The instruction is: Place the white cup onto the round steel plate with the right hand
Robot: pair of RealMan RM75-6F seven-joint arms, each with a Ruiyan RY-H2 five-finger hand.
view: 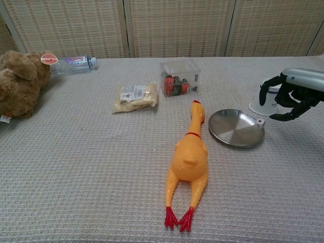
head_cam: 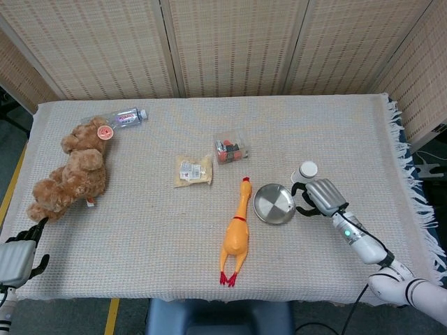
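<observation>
While my right hand (view: 289,95) hangs at the cup (view: 264,104), its fingers are curled apart around it — contact I cannot tell; the cup stands upside down on the cloth, white, just beside the plate (view: 236,128).

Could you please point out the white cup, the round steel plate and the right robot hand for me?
white cup (head_cam: 308,168), head view, on its white top.
round steel plate (view: 234,127), chest view, on the bare middle of the dish.
right robot hand (head_cam: 320,196), head view, on the grey back of the hand.
</observation>
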